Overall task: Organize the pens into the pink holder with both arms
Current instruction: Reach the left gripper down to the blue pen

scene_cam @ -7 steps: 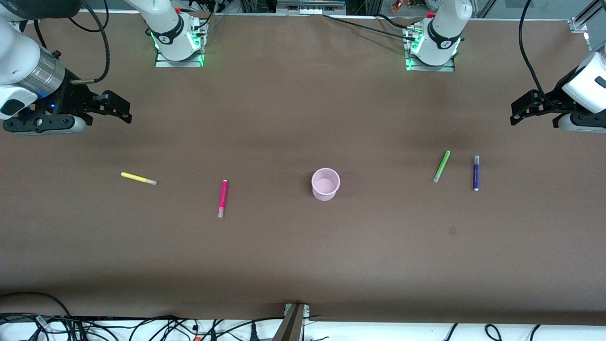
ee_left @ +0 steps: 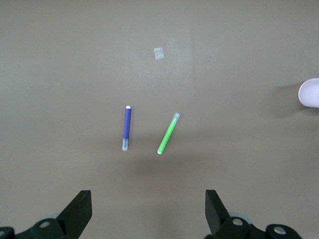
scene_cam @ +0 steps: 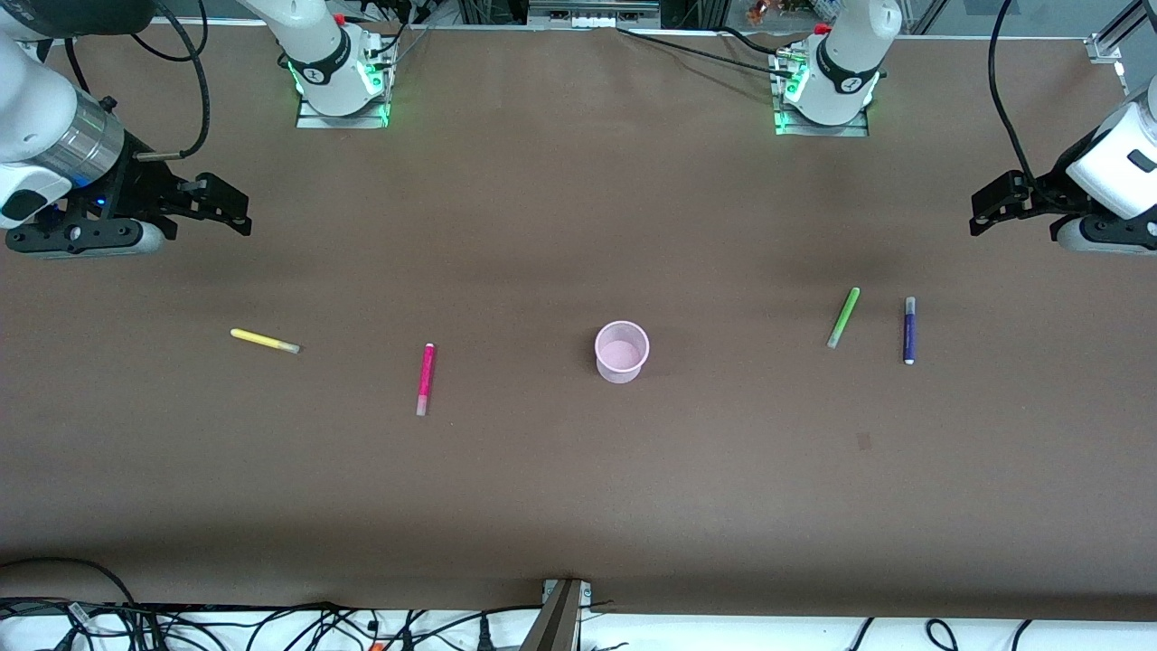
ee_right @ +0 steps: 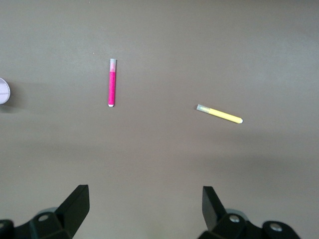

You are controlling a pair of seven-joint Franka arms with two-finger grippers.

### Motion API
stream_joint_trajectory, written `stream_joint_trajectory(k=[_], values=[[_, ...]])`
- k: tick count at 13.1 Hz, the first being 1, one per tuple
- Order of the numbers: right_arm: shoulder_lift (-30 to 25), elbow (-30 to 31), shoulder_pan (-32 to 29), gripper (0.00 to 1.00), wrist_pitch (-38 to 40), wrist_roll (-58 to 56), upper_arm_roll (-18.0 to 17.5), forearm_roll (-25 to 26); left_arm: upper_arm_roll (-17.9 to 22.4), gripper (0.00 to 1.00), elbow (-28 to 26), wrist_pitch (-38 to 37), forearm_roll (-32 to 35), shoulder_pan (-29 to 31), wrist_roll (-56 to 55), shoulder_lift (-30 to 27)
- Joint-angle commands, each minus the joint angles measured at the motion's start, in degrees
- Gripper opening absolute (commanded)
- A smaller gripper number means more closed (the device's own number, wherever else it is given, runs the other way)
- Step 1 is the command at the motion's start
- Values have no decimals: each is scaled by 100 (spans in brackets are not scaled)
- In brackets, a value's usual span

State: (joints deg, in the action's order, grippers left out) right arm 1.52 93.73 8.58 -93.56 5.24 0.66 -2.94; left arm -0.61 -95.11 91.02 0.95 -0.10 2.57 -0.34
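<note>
At the right arm's end of the table, you've got the right gripper point(scene_cam: 237, 213) hanging in the air over bare brown table point(scene_cam: 542, 226), fingers spread wide, holding nothing. Its wrist view shows both fingertips point(ee_right: 77, 199) well apart.

Next along, the yellow pen point(scene_cam: 264, 341) lies flat, nearer the front camera than that gripper. The magenta pen point(scene_cam: 425, 379) lies flat between the yellow pen and the pink holder point(scene_cam: 622, 352), well apart from both.

Mid-table you see the pink holder standing upright, mouth up, nothing visible inside. No pen touches it.

Toward the left arm's end, the light green pen point(scene_cam: 843, 317) lies flat at a slant, with the dark purple pen point(scene_cam: 909, 330) just beside it, not touching. A small pale patch point(scene_cam: 863, 441) sits on the table nearer the front camera than those two.

Last, the left gripper point(scene_cam: 985, 212) hangs over bare table at the left arm's end, fingers spread, empty. Its wrist view shows the green pen point(ee_left: 168, 133) and purple pen point(ee_left: 126, 128) below, holder rim point(ee_left: 309, 92) at the edge.
</note>
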Motion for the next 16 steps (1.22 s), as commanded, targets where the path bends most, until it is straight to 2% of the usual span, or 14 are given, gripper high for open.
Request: stream_joint_trajectory(k=[1,6,9,13,16], values=[[-56,49,-32,100,-21,-23,-31,39,34,100,212,-225,-7,-8,-46,201],[-56,49,-32,100,-21,-14,-31,48,78,100,142,-366,19,115,59,368],[-56,49,-32,100,-30,-23,-31,39,78,100,80,-156,46,484,391,824],[-56,49,-32,100,-22,-14,-31,39,70,100,-411,1325,90,844,1543,1447],[-56,14,-32,100,-48,-14,-31,48,70,100,-578,2171,90,915,1808,2010]])
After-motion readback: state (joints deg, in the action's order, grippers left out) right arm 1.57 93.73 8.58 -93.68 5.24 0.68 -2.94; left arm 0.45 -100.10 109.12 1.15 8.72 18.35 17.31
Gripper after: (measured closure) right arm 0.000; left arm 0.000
